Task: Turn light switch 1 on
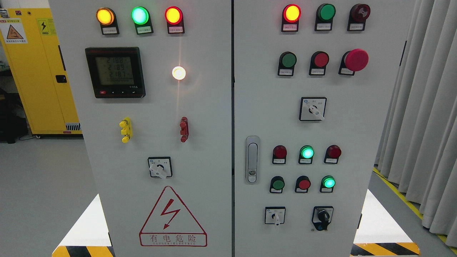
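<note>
Item: electrical cabinet [200, 150], two grey doors, seen square-on from the head view. Neither the left hand nor the right hand shows anywhere in the picture, so whether their fingers are apart, together or clamped on anything cannot be told, and neither arm can be judged the nearer. Light switch 1: not identifiable with certainty, the label print being too small to read. Candidates on the left door: a white rotary selector [160, 167] low at centre, above the red warning triangle [172, 216], its lever tilted down to the right. Candidates on the right door: a white selector [312, 109] at mid-height, a small white selector [275, 215] at the bottom left of that door, a black knob [323, 216] just right of it. Relation to the hands: every switch lies ahead on the upright panel face, so any reach, by judgement, goes forward and up from below the frame.
</note>
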`<action>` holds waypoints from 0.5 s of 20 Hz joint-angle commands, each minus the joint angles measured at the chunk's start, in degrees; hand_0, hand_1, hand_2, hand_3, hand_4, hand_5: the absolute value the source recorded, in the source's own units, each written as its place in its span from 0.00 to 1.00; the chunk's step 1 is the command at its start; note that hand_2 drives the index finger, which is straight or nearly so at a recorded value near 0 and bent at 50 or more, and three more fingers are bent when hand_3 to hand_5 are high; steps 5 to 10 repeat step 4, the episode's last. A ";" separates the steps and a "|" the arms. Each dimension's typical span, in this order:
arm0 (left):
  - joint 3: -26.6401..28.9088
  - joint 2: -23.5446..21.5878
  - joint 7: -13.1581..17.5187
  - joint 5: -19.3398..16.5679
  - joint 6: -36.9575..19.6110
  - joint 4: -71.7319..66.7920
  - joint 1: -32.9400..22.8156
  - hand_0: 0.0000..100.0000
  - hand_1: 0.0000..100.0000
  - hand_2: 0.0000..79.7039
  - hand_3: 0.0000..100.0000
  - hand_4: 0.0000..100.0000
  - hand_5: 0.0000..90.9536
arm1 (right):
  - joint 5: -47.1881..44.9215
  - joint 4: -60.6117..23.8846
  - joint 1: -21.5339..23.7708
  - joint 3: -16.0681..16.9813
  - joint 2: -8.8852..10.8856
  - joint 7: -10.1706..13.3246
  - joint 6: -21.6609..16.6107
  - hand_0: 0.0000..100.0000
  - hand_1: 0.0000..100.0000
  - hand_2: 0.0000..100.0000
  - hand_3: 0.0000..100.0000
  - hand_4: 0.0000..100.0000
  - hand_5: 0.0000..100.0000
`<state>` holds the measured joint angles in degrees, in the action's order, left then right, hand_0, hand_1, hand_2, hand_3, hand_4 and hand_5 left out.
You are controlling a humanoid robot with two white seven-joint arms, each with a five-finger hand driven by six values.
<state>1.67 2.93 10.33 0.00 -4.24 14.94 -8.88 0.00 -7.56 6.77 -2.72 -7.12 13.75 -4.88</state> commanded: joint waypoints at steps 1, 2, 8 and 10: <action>-0.88 0.41 -0.22 -0.35 0.02 -4.74 0.27 0.05 0.16 0.00 0.00 0.00 0.00 | -1.67 0.00 0.00 0.00 0.00 -0.04 0.05 0.00 0.50 0.04 0.00 0.00 0.00; -0.88 0.41 -0.31 -0.35 0.02 -4.74 0.35 0.04 0.16 0.00 0.00 0.00 0.00 | -1.67 0.00 0.00 0.00 0.00 -0.04 0.05 0.00 0.50 0.04 0.00 0.00 0.00; -0.88 0.41 -0.31 -0.44 0.02 -4.83 0.61 0.04 0.16 0.00 0.00 0.00 0.00 | -1.67 0.00 0.00 0.00 0.00 -0.04 0.05 0.00 0.50 0.04 0.00 0.00 0.00; -0.88 0.41 -0.31 -0.44 0.02 -4.83 0.61 0.04 0.16 0.00 0.00 0.00 0.00 | -1.67 0.00 0.00 0.00 0.00 -0.04 0.05 0.00 0.50 0.04 0.00 0.00 0.00</action>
